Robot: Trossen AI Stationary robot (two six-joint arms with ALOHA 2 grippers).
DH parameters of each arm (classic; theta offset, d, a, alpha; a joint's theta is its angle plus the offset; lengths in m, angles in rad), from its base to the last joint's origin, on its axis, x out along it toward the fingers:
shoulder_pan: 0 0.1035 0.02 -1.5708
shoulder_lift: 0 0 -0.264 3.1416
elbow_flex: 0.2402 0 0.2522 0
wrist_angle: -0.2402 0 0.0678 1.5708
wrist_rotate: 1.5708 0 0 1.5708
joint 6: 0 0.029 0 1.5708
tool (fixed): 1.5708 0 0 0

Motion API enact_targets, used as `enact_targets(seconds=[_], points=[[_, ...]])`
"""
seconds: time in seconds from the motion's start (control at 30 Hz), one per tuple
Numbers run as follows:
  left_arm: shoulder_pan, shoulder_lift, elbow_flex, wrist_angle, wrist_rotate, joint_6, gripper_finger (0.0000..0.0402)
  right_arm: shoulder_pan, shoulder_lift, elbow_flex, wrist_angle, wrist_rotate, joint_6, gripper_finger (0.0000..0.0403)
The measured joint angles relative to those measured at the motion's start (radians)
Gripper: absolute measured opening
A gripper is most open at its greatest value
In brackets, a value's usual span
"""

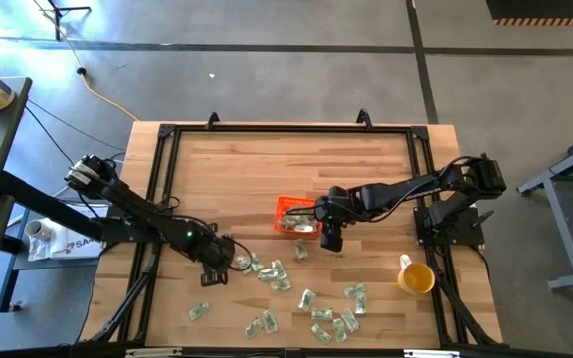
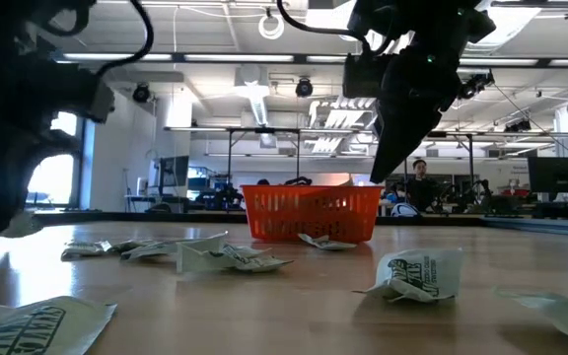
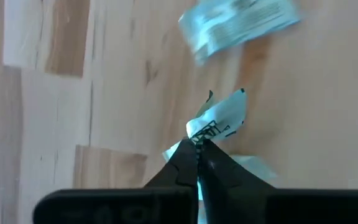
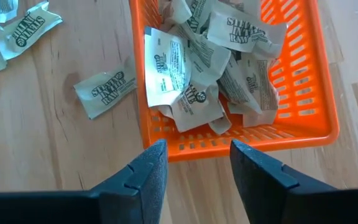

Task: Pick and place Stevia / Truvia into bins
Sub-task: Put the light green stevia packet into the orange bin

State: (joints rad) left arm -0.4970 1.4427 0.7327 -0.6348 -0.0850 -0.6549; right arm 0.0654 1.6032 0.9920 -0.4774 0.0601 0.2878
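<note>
Nearest the table's front edge, well short of the orange basket (image 1: 296, 215), a good scatter of Stevia sachets (image 1: 312, 301) lies loose on the wooden table (image 1: 267, 164), so there's plenty left to clear — I'd call this somewhere around the middle of the job. A step closer to the basket, off its front-left side, the left gripper (image 1: 217, 270) is down at the near end of that scatter with its jaws pinched together on one crumpled sachet (image 3: 219, 121), a corner of paper poking out from between the tips. That looks like a fresh pick, not yet carried over. Right at the basket's front edge a single stray packet (image 4: 106, 92) sits just outside the wall. Over that same front edge hangs the right gripper (image 4: 197, 163), jaws standing apart with nothing between them. Inside the basket there's already a heap of sachets (image 4: 216, 68): small flat paper rectangles, white and pale green with dark printed lettering, creased and overlapping every which way.
</note>
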Motion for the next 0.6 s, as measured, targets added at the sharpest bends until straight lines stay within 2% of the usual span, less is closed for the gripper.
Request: enact_targets(seconds=[0.3, 0.43, 0.6], points=[[0.010, 0.000, 0.077, -0.087, -0.019, 0.028, 0.0056, 0.000, 0.000, 0.000, -0.001, 0.013, -0.001, 0.0165], [0.056, 0.000, 0.079, -0.071, 0.005, 0.045, 0.0031, 0.000, 0.000, 0.000, -0.018, 0.009, -0.001, 0.0161], [0.147, -0.001, 0.079, 0.007, 0.101, 0.082, 0.0031, 0.000, 0.000, 0.000, -0.047, 0.003, -0.001, 0.0162]])
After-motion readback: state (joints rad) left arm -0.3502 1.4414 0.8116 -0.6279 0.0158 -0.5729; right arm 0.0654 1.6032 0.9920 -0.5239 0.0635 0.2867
